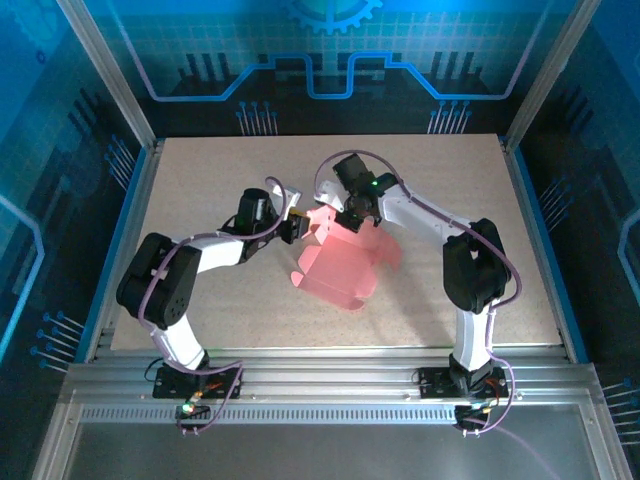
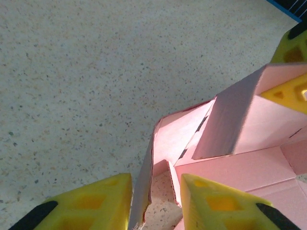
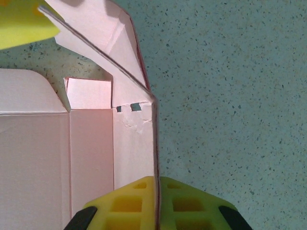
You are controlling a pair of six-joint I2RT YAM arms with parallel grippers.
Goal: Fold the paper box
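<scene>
Speckled counter (image 1: 210, 170) carrying the pink paper box (image 1: 340, 265) about mid-counter, a touch right of centre, far edge up between the two arms. Mostly an open die-cut sheet: broad near panels flat down, only the far-left corner lifted, one side wall and an end flap standing, small tabs loose. Early-to-mid by my read: nothing squared, tucked or locked, near flaps untouched. Clamped together on the thin raised wall: right tool (image 3: 156, 184), card edge nipped in the middle. Apart and straddling the neighbouring upright flap: left tool (image 2: 154, 188), card against one side, bare counter showing on the other, so no pinch yet. Left to do: pinch, raise remaining walls, tuck tabs, close up.
</scene>
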